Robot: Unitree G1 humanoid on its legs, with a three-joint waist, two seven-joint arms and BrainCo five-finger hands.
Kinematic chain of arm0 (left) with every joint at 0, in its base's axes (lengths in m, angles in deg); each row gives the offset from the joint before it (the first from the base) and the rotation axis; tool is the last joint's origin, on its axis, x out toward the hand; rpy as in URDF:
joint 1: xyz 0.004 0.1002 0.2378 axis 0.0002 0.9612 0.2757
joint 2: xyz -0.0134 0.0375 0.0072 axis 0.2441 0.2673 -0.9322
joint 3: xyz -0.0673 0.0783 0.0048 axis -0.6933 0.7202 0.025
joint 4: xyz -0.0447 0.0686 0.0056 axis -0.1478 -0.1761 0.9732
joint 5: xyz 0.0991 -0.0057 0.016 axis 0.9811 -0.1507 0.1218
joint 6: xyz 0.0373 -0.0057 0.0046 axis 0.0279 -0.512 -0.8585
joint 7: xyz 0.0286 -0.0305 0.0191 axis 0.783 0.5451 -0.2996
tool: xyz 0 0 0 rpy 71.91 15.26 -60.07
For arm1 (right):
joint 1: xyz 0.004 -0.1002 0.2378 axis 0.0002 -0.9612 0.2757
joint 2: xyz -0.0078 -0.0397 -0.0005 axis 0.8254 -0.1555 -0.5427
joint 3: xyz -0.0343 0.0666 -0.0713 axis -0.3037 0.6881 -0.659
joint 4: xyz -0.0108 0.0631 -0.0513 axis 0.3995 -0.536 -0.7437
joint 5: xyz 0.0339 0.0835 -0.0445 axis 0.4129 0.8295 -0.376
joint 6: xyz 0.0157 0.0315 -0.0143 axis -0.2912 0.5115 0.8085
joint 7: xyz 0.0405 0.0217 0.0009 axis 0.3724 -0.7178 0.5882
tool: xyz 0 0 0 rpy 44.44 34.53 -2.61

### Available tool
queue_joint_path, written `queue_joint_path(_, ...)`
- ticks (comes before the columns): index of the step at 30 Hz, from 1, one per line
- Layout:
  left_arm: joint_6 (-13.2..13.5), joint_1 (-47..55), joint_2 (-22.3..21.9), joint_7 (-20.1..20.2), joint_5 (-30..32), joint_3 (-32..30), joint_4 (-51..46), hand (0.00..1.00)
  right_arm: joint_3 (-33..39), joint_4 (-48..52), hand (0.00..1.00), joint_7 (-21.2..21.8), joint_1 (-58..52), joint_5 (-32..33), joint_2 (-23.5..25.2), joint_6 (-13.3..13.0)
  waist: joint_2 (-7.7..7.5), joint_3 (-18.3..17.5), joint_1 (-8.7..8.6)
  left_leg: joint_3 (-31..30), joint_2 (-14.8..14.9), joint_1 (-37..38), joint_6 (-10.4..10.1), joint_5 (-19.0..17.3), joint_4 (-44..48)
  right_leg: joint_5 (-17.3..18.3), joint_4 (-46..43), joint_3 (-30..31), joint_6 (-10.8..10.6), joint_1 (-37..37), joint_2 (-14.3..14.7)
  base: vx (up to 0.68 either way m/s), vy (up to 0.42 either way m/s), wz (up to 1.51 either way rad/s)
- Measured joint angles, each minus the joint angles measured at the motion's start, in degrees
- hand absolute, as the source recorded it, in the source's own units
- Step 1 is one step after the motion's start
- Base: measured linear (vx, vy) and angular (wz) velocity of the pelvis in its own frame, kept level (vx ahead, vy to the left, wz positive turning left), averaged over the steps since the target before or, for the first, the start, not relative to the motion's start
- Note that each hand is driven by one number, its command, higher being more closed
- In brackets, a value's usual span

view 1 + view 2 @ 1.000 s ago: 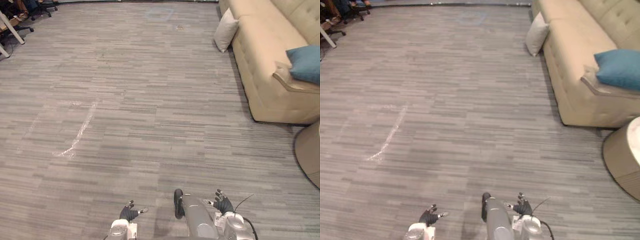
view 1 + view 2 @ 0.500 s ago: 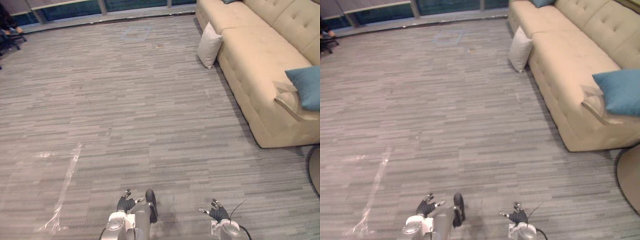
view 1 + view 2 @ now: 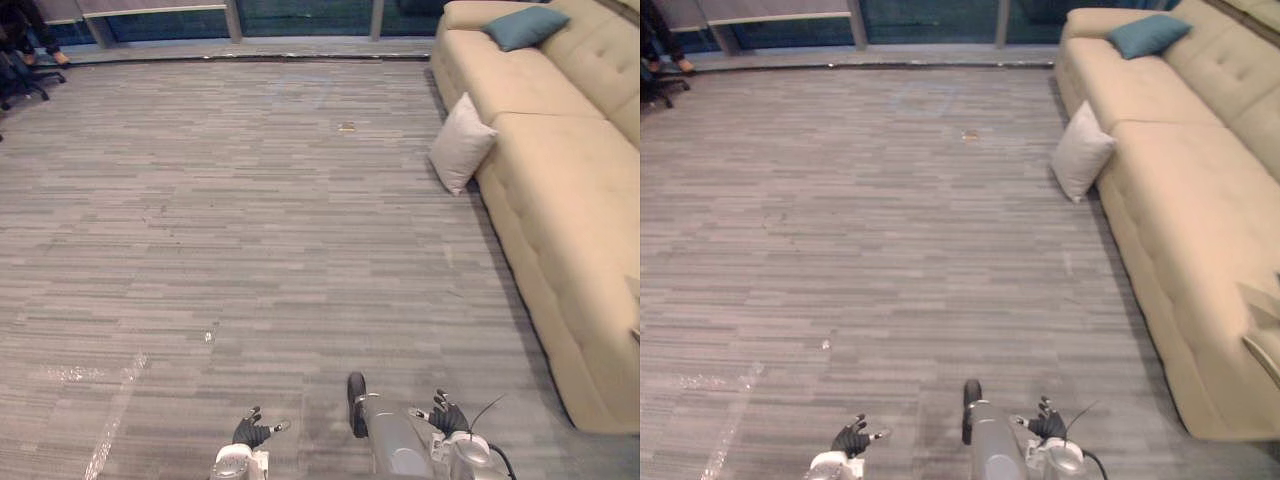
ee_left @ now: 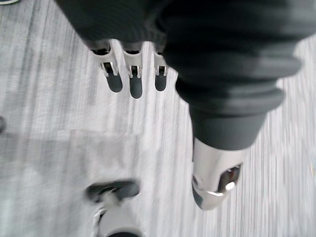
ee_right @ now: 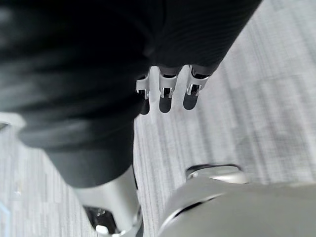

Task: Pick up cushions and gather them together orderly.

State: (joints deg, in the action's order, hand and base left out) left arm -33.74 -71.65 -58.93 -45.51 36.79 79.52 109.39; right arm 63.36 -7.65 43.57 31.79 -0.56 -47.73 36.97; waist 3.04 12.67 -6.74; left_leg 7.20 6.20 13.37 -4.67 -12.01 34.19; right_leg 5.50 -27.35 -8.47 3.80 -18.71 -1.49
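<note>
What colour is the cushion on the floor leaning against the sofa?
Plain off-white cushion, clearest in the left eye view.

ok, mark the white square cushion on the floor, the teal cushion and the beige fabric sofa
white square cushion (image 3: 460,143), left eye view, middle of its face.
teal cushion (image 3: 525,27), left eye view, centre of its top.
beige fabric sofa (image 3: 570,200), left eye view, bare seat.

Left hand (image 4: 222,59) fingers (image 4: 135,87) straight above grey floor (image 4: 49,123).
</note>
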Motion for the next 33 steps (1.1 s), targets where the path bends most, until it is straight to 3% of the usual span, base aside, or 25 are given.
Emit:
queue_joint_path(1,0.0,0.0,-0.3,0.1,0.0,-1.1,-0.6,0.00,0.1,0.3,0.00,0.0,-0.2,0.0,-0.2,0.3,0.57,0.3,0.18,0.0,1.7,-2.9,-0.9,3.8,7.0,0.8,0.5,-0.1,1.0,1.8,0.9,0.68,-0.255,0.07)
queue_joint_path(2,0.1,0.7,-1.3,0.1,-0.1,-3.2,-2.5,0.00,0.1,0.7,0.00,-0.1,-0.7,0.0,-0.6,0.7,1.37,0.7,0.96,0.5,5.9,-8.8,-2.0,8.4,21.5,2.9,1.9,-0.2,2.1,6.4,3.2,0.84,-0.258,-0.20)
queue_joint_path(3,0.2,1.3,-1.2,0.1,-0.4,-4.3,-4.7,0.00,-0.1,0.7,0.00,-0.1,-1.0,0.0,-0.2,0.7,1.17,1.3,1.59,2.4,8.6,-12.4,-1.4,6.7,31.3,5.0,3.7,0.0,3.1,12.4,4.5,0.84,-0.230,-0.26)
queue_joint_path(5,0.2,1.5,-0.7,0.1,-0.5,-4.9,-6.3,0.00,-0.4,0.7,0.00,-0.1,-1.5,0.1,0.9,0.9,-0.66,1.5,2.62,5.1,9.3,-16.3,-0.6,4.7,34.3,6.7,7.1,1.3,3.5,18.8,4.7,0.63,-0.175,-0.25)
queue_joint_path(6,0.3,1.6,-0.4,0.1,-1.0,-4.7,-6.8,0.00,-0.7,0.4,0.00,-0.1,-1.8,0.1,1.7,1.1,-1.51,1.1,3.24,7.8,9.1,-19.9,-0.1,3.0,30.8,7.0,11.2,2.3,3.6,23.5,4.6,0.56,-0.159,-0.32)
queue_joint_path(8,0.4,1.5,-0.2,0.1,-1.1,-4.1,-7.7,0.00,-1.0,0.1,0.00,0.0,-1.4,0.2,1.7,1.2,-1.48,1.2,3.66,10.6,8.0,-23.9,0.5,0.9,21.6,6.6,15.6,3.4,3.1,28.2,4.6,0.53,-0.100,-0.31)
queue_joint_path(10,0.5,1.5,0.0,0.1,-1.1,-2.6,-8.7,0.00,-0.8,-1.7,0.00,0.0,-0.5,0.2,1.8,1.4,-1.49,1.3,4.37,12.5,3.2,-26.5,0.9,0.6,0.3,6.9,19.6,5.4,2.1,32.9,3.8,0.63,-0.007,-0.43)
queue_joint_path(11,0.6,1.4,0.0,0.0,-1.1,-1.9,-8.8,0.00,-0.2,-2.3,0.00,0.0,-0.3,0.2,1.8,1.3,-1.04,1.2,4.96,11.2,0.1,-26.7,0.2,4.4,-15.7,7.2,21.8,6.7,1.6,35.4,3.4,0.72,0.096,-0.70)
queue_joint_path(12,0.8,1.5,0.0,-0.1,-1.1,-0.2,-8.6,0.00,-0.3,-3.2,0.00,-0.1,-0.5,0.1,1.3,1.1,0.80,0.8,5.67,8.7,-0.4,-28.9,-2.2,7.0,-23.9,7.6,23.8,8.6,0.9,37.0,4.8,0.70,0.143,-0.78)
queue_joint_path(13,0.8,1.4,0.0,-0.1,-1.1,0.3,-8.5,0.00,-0.3,-3.8,0.00,-0.1,-0.5,0.1,0.9,1.2,1.50,0.7,6.01,8.1,0.1,-30.2,-1.9,7.1,-24.4,8.3,24.3,9.5,0.1,38.1,5.4,0.62,0.219,-0.82)
queue_joint_path(14,0.8,1.3,0.3,-0.1,-1.2,0.8,-8.1,0.00,-0.3,-4.1,0.00,-0.1,-1.1,0.1,0.7,1.1,1.89,0.8,6.28,6.7,0.2,-30.9,1.4,10.1,-22.7,9.9,24.6,10.4,-1.3,41.0,5.7,0.54,0.210,-0.63)
queue_joint_path(15,0.7,1.1,0.7,0.0,-1.2,0.8,-7.3,0.00,-0.2,-4.2,0.00,-0.3,-1.5,0.2,1.3,1.2,1.53,0.1,6.70,6.6,-0.4,-30.5,3.1,14.0,-21.2,10.6,23.7,10.8,-2.0,42.2,4.8,0.70,0.271,-0.52)
queue_joint_path(16,0.5,1.2,1.4,0.1,-1.1,1.0,-6.6,0.00,0.3,-3.9,0.00,-0.5,-2.1,0.3,1.7,1.1,-0.34,-1.1,6.22,6.4,-2.3,-29.7,4.9,15.8,-21.1,11.1,19.2,11.2,-2.8,41.1,3.0,0.73,0.264,-0.32)
queue_joint_path(18,0.4,0.7,2.9,0.2,-1.1,1.4,-5.1,0.00,0.6,-4.4,0.00,-0.4,-2.5,0.4,2.3,1.0,-3.63,-2.1,5.90,6.8,-6.1,-25.6,7.3,14.2,-21.3,11.0,-4.6,11.1,-6.1,32.3,-0.5,0.71,0.240,-0.11)
queue_joint_path(19,0.4,0.6,4.2,0.2,-1.1,1.5,-4.8,0.00,0.7,-4.6,0.00,-0.4,-2.6,0.3,2.9,1.0,-6.04,-1.8,5.58,7.0,-8.6,-22.4,7.6,11.4,-21.7,5.7,-17.8,11.6,-12.1,27.4,-3.0,0.64,0.166,0.18)
queue_joint_path(20,0.3,-0.1,5.2,0.0,-1.1,2.1,-3.6,0.00,0.8,-4.7,0.00,-0.3,-2.8,0.3,3.3,1.0,-7.24,-1.6,5.24,6.7,-10.7,-18.7,7.7,8.3,-21.6,1.1,-30.1,11.8,-13.6,22.5,-5.3,0.76,0.169,0.26)
queue_joint_path(21,0.0,-0.6,5.2,0.0,-1.1,2.1,-2.5,0.00,1.1,-4.3,0.00,-0.2,-2.7,0.3,3.2,1.0,-7.70,-1.1,5.12,6.5,-11.2,-15.4,7.9,6.6,-21.9,2.3,-34.9,10.8,-11.5,20.3,-6.3,0.63,0.130,0.15)
queue_joint_path(23,-0.1,-0.3,4.8,-0.1,-1.0,3.5,-1.1,0.00,1.5,-3.0,0.00,0.0,-2.5,0.3,2.2,0.2,-4.95,-0.4,4.15,5.8,-9.8,-6.6,7.6,2.7,-25.1,6.0,-37.5,5.8,-6.7,12.5,-7.2,0.64,0.097,-0.05)
queue_joint_path(25,-0.2,-0.1,4.5,0.0,-1.0,4.5,0.0,0.00,1.9,-2.6,0.00,0.0,-1.9,0.3,1.5,-0.3,-3.33,0.0,2.95,5.2,-7.8,-1.9,7.4,1.4,-27.2,9.7,-31.0,1.5,-5.4,7.4,-6.3,0.56,0.006,0.17)
queue_joint_path(26,-0.3,-0.4,4.1,0.0,-0.8,4.9,0.3,0.00,1.9,-2.7,0.00,0.0,-2.0,0.2,1.4,-0.4,-2.82,0.2,2.25,4.4,-6.4,0.9,6.8,-0.1,-28.6,10.1,-21.2,-1.5,-5.5,3.8,-5.4,0.72,-0.076,0.38)
queue_joint_path(28,-0.4,-0.8,4.0,0.1,-0.4,5.3,0.3,0.00,2.1,-3.4,0.00,0.0,-2.0,0.1,1.3,-0.2,-3.23,0.3,2.03,3.9,-5.7,3.8,5.5,-1.0,-30.2,6.0,-4.6,-3.0,-6.2,0.7,-4.3,0.67,-0.106,0.34)
queue_joint_path(30,-0.4,-1.0,3.9,0.1,0.1,5.2,0.2,0.00,2.5,-3.4,0.00,-0.4,-3.5,0.2,1.7,0.0,-4.12,0.2,1.28,2.9,-6.1,7.9,3.1,-3.4,-32.3,-1.4,13.7,-1.7,-6.4,0.0,-3.8,0.71,-0.186,0.48)
queue_joint_path(31,-0.4,-0.9,3.3,0.1,0.2,4.3,0.3,0.00,2.4,-3.6,0.00,-0.5,-4.2,0.1,1.8,0.3,-4.65,0.1,0.85,2.4,-5.8,10.0,2.4,-4.8,-32.4,-6.6,12.4,0.4,-4.5,-0.3,-3.1,0.83,-0.224,0.35)
queue_joint_path(32,-0.4,-0.8,2.3,0.1,0.6,3.3,0.4,0.00,2.5,-3.4,0.00,-0.6,-4.3,0.1,1.7,0.6,-3.57,0.1,0.53,2.6,-5.1,11.1,2.6,-4.8,-31.4,-8.5,7.8,0.9,-3.2,-1.3,-2.9,0.96,-0.293,0.21)
queue_joint_path(33,-0.4,-0.7,0.8,0.2,1.2,2.9,0.3,0.00,3.2,-2.6,0.00,-0.6,-4.2,0.1,1.2,0.6,-1.44,0.3,0.24,3.0,-3.1,10.0,2.5,-4.7,-24.6,-3.4,0.9,-0.4,-0.5,-2.0,-2.3,0.74,-0.244,0.14)
